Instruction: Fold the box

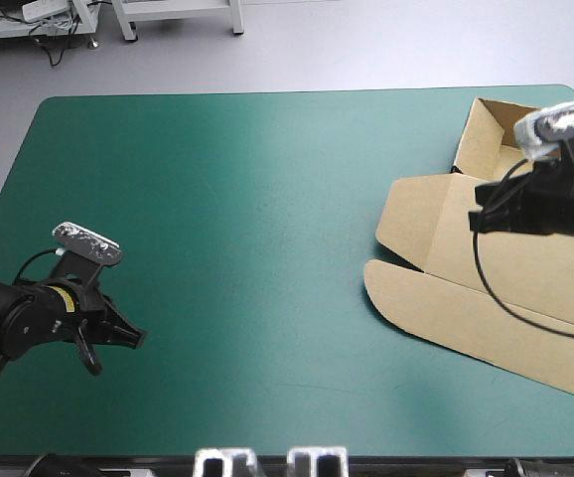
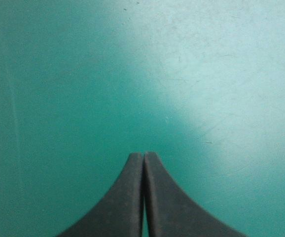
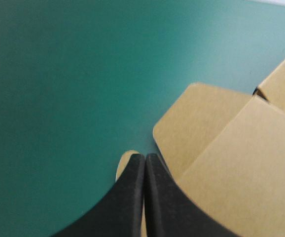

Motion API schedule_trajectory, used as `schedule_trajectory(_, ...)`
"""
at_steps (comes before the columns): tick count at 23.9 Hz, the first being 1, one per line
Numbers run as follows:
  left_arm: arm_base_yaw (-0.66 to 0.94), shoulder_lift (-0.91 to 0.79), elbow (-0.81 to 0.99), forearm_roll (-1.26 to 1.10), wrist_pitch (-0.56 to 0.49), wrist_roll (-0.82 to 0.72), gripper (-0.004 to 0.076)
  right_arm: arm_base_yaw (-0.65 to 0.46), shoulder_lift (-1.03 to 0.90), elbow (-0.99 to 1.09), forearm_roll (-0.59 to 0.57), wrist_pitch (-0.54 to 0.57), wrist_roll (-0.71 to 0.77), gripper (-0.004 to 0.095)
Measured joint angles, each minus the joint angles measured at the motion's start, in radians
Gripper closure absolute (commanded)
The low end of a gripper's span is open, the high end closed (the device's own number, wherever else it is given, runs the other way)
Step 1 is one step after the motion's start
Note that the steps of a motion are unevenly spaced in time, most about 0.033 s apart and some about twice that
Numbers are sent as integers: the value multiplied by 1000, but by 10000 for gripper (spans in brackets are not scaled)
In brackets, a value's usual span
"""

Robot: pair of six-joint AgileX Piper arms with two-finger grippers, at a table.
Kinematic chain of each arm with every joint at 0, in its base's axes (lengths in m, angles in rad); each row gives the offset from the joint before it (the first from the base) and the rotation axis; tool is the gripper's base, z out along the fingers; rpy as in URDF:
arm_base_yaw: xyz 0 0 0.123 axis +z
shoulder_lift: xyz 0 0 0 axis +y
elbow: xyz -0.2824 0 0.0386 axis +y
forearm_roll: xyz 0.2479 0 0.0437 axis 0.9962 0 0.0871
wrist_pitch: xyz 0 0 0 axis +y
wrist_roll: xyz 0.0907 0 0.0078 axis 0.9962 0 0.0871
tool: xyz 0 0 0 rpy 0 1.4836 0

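A table with a teal-green cover [image 1: 267,199] is shown; a brown cut-board box [image 1: 540,273], open with its flaps spread out, is laid by its right edge.

Left arm [image 1: 19,318] enters from the left side, forearm extended toward the right, wrist tilted steeply down. Left gripper [image 2: 143,155]: both black fingers pressed together along their length, forming one pointed arch. Right arm [image 1: 555,204] enters from the right side, forearm extended toward the left. Right gripper [image 3: 145,157]: fingers likewise met tip to tip, a single pointed arch.
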Motion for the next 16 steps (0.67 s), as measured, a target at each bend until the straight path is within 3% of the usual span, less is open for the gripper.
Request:
schedule_trajectory(8, 0, 0, 0, -66, -14, 17, 734, 11, -232, 413, -220, 0, 78, 926)
schedule_trajectory(16, 0, 0, 61, -94, -59, 29, 734, 11, -388, 534, -329, 0, 123, 927)
